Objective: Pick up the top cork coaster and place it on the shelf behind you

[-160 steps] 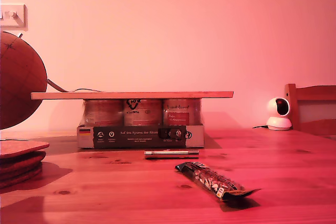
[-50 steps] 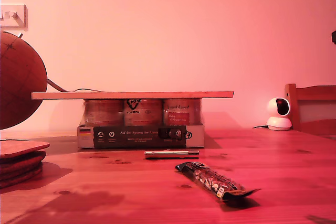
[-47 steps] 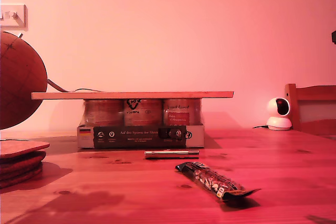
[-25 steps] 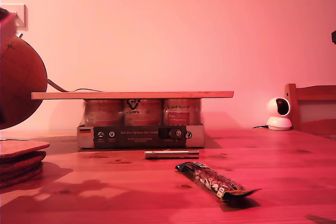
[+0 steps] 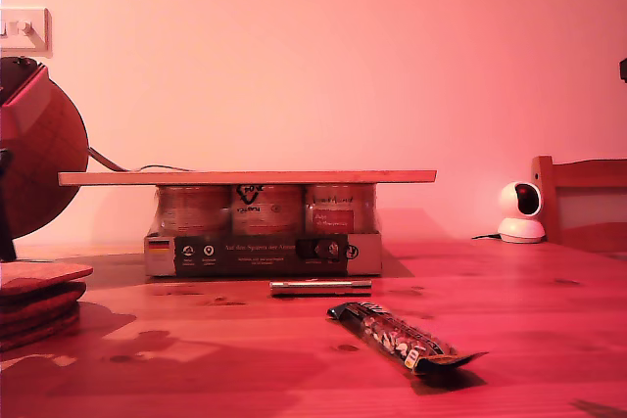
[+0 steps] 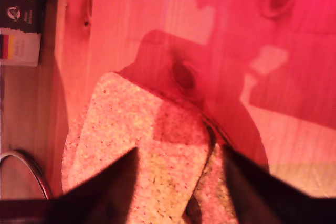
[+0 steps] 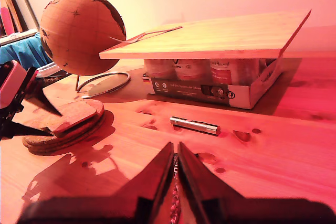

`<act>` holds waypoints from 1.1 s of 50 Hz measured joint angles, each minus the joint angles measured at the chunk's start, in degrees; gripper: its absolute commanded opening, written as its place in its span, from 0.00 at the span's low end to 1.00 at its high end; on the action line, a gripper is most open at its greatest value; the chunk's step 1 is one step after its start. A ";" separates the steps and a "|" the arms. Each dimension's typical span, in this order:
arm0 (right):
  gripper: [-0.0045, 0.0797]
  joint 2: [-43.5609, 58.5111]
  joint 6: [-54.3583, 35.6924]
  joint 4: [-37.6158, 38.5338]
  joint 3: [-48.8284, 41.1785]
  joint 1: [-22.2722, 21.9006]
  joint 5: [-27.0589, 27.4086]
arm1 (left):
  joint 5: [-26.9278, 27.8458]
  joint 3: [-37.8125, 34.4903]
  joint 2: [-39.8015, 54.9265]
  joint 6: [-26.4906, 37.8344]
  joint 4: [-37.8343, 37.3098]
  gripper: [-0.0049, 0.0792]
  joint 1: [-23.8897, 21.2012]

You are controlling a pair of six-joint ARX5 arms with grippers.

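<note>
Where the reddish knotty worktop (image 5: 549, 320) spreads under everything, the shelf (image 5: 245, 177) serves as the landmark: a long pale plank lying flat across a tray of jars (image 5: 263, 232). A cork globe (image 7: 81, 32) stands just off the shelf's end at the exterior view's left, its wire ring foot on the worktop. Beyond the shelf's other end, well apart from it, a wooden chair back (image 5: 580, 201) and a small white camera (image 5: 519, 212) sit by the wall.

In front of the globe, and nearer than the shelf, lies a stack of round cork discs (image 7: 63, 129), with the top cork coaster (image 6: 139, 150) flat on it, a square piece with rounded corners. My first tool (image 6: 178, 182) hangs right over that coaster with its jaws spread, one to either side of it; whether the fingers touch the cork I cannot tell. In the second wrist view the same tool (image 7: 21, 103) shows beside the stack.

Before the shelf's middle lies a metal tube (image 5: 320, 287), and nearer than that a dark snack bar (image 5: 402, 338). My second tool (image 7: 174, 182) is low over the worktop on the near side of the tube, jaws pressed together on nothing.
</note>
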 measured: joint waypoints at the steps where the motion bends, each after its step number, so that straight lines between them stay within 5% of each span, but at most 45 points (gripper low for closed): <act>1: 0.04 0.00 0.00 0.00 0.00 0.00 0.20 | 0.00 0.00 0.00 0.00 0.00 0.36 0.00; 12: 0.04 0.00 0.00 0.00 0.00 0.00 0.76 | 0.00 0.00 0.00 0.00 -0.02 0.17 0.00; 34: 0.04 0.00 0.00 0.00 0.00 0.00 0.76 | -0.02 0.00 0.00 0.00 0.00 0.04 0.00; 38: 0.04 0.00 0.00 0.00 0.00 0.00 0.76 | 0.00 0.00 0.00 0.00 0.20 0.12 0.00; 45: 0.04 0.00 0.00 0.00 0.00 0.00 0.76 | -0.02 0.00 0.00 0.00 0.35 0.53 -0.02; 55: 0.04 0.00 0.00 0.00 0.00 0.00 0.76 | 0.28 0.00 0.00 0.00 0.70 0.55 -0.02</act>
